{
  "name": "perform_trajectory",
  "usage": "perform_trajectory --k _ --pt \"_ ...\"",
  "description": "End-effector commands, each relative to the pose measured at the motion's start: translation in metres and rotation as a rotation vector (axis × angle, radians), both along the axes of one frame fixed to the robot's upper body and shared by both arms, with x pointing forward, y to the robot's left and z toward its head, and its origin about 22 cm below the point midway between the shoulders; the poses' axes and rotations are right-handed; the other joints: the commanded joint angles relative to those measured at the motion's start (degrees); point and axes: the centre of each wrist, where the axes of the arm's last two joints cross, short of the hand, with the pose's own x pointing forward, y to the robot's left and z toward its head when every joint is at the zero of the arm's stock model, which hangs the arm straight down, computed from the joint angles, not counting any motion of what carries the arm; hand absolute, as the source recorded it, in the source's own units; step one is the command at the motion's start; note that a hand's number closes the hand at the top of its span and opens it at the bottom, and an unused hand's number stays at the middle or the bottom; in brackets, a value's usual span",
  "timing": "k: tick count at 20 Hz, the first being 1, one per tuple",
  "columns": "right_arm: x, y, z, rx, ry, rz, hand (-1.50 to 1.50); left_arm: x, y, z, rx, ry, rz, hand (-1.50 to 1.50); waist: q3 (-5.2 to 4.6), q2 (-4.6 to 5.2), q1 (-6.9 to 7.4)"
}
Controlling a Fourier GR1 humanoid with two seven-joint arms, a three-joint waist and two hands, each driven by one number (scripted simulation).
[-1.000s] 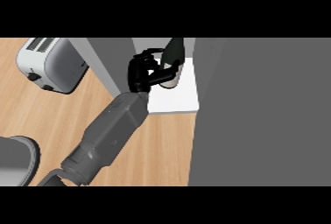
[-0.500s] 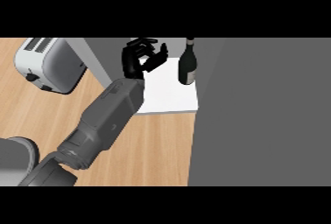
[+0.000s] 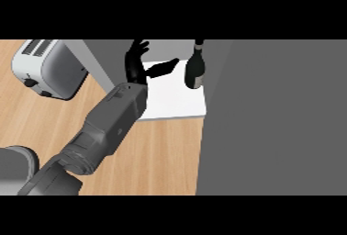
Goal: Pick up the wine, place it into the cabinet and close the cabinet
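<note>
The fingers (image 3: 138, 54) are spread and straight, thumb pointing toward the wine bottle (image 3: 195, 69) without touching it; they hold nothing. This is the left hand (image 3: 139, 69), over the cabinet's white shelf (image 3: 177, 101). The wine bottle stands on that shelf near its right edge, just beside the grey cabinet door (image 3: 271, 119), with a strip of bare shelf between it and the hand. The grey forearm (image 3: 108, 124) slants down across the wooden bench (image 3: 163, 156). A toaster (image 3: 47, 69) sits at the far left, apart from the arm.
</note>
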Motion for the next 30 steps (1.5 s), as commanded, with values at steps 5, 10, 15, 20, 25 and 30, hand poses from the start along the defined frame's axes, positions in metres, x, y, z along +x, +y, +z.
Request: perform_trajectory --k 5,10,15,20,25,30 --pt "-0.030 -0.007 0.022 0.058 -0.039 0.041 -1.50 0.000 0.038 -0.013 0.077 0.016 0.076 -1.50 -0.09 0.32 -0.09" --pt "-0.030 -0.007 0.018 0.054 -0.036 0.043 -1.50 0.003 0.028 -0.004 0.049 -0.021 0.031 -1.50 -0.06 0.01 0.44" --pt "-0.030 -0.004 0.018 0.062 -0.034 0.057 -1.50 0.007 0.040 0.001 0.015 -0.098 -0.074 -1.50 -0.11 0.12 0.49" --pt "-0.035 -0.005 0.024 0.063 -0.022 0.039 -1.50 0.003 0.021 0.000 -0.021 -0.148 -0.160 -1.50 -0.11 -0.33 1.55" --pt "-0.041 -0.007 0.027 0.065 -0.048 0.025 -1.50 -0.008 -0.015 -0.004 -0.116 -0.211 -0.238 -1.50 -0.08 -0.90 2.47" --pt "-0.048 -0.004 0.026 0.071 -0.011 0.014 -1.50 -0.009 -0.020 0.007 -0.160 -0.246 -0.266 -1.50 -0.06 -1.40 3.36"
